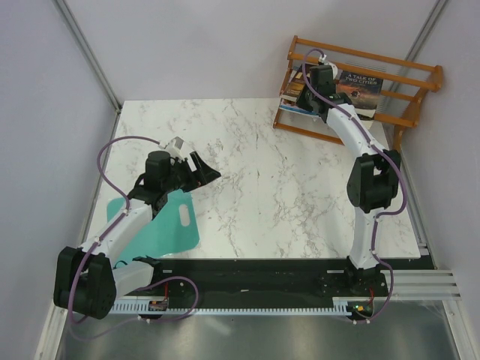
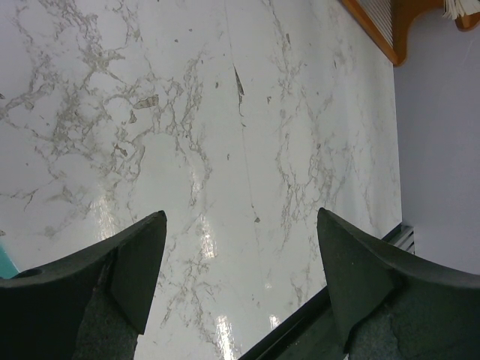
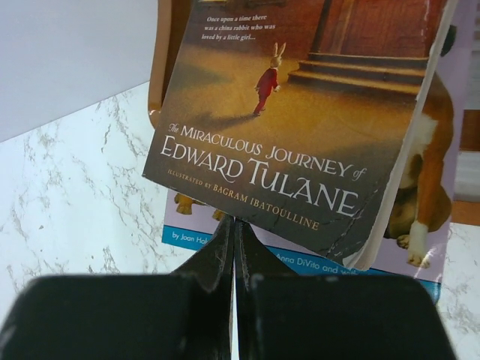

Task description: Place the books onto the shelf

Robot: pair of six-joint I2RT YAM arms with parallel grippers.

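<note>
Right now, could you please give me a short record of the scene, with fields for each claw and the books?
left claw: open, empty, above the marble table
right claw: shut, tips at lower edge of the Edward Tulane book
behind it: dog-cover book
shelf: holds these, plus A Tale of Two Cities
books off the shelf: none visible

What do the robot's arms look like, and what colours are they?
Both are white tubes with chunky black joints. The left arm and the right arm each have a thin purple cable looping alongside. The left end effector and the right end effector each have two black, wedge-shaped fingers.
</note>
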